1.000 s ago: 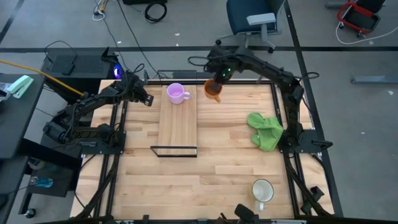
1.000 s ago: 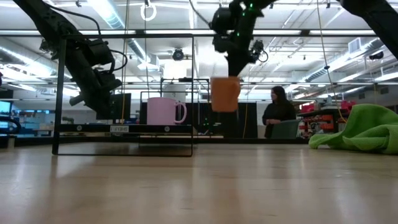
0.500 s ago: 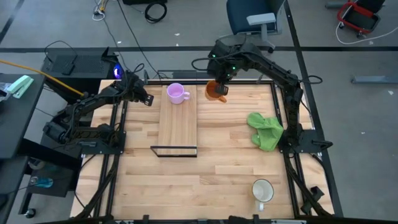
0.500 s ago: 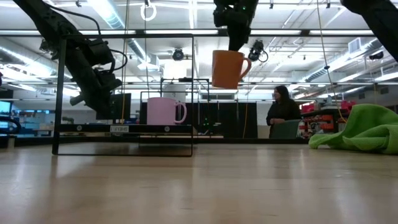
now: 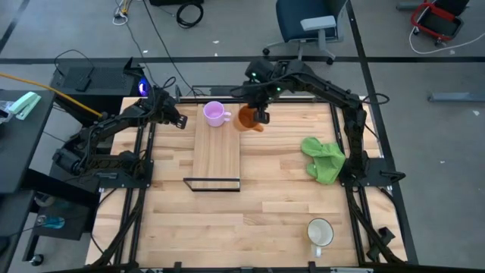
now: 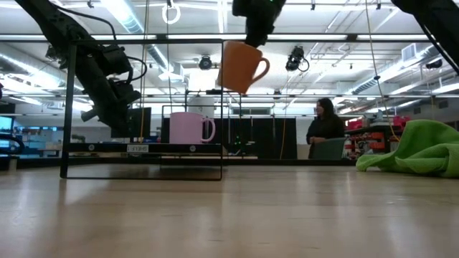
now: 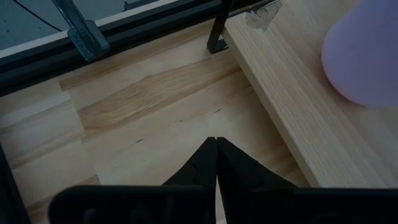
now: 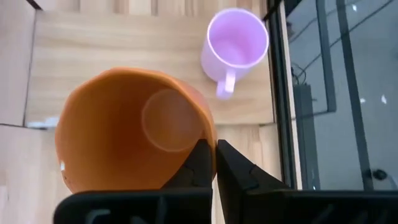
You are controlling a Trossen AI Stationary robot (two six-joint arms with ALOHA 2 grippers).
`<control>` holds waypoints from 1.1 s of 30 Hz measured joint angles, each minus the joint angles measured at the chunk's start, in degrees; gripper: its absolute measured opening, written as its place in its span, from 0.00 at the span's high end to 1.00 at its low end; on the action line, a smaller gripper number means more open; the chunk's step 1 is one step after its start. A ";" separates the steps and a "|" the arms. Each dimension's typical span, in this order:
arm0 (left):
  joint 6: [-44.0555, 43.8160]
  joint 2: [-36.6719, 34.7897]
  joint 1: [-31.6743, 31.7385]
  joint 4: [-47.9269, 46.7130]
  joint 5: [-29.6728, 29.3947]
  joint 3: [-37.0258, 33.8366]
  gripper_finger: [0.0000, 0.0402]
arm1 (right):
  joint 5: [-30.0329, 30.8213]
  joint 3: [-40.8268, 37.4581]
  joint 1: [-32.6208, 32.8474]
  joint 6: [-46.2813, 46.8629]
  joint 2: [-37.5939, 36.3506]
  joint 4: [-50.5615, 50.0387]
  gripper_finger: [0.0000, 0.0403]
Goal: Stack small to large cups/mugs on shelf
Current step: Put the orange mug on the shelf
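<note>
right pincer (image 5: 255, 115) clamped on the rim of the orange mug (image 5: 247, 119), fingers pinched tight over the wall in the right wrist view, mug up in the air and tilted. moved a fair bit in the last second: was out over the bare surface (image 5: 280, 197) beside the shelf (image 5: 217, 155), now lifted higher and swung across to the shelf's right edge, just beside the purple mug (image 5: 215, 114). in the low view, orange mug (image 6: 240, 66) clearly higher than a second ago, leaning over, handle sticking out to the side. probably means the carry is nearly over and lowering comes next, either onto the board or into the purple one, hard to call which from here.

purple mug sitting upright at the far end of the shelf, handle toward the orange one, no change there. white mug (image 5: 320, 232) well apart at the near right corner of the surface, untouched, so at least one more trip to go. green cloth (image 5: 323, 159) lying off to the right.

left pincer (image 5: 179, 121) parked by the shelf's left side, fingers closed together on nothing in the left wrist view, same spot as before.

hard bits: top of the right pincer cut off in the low view, purple mug only a blurry edge in the left wrist view, and no way to tell whether the orange mug is over the board or just off its edge. person in the background beyond the surface, not involved.
</note>
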 joint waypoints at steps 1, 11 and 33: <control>0.01 0.00 -0.02 -0.02 0.00 0.00 0.95 | -0.91 0.00 0.00 -0.01 0.00 0.45 0.98; 0.03 -0.02 -0.02 0.33 0.01 0.00 0.98 | -6.80 -0.02 1.73 -1.31 6.13 4.39 0.98; 0.12 -0.02 0.00 1.77 0.00 -0.02 0.95 | -6.74 -0.04 2.88 -7.61 16.26 9.31 0.98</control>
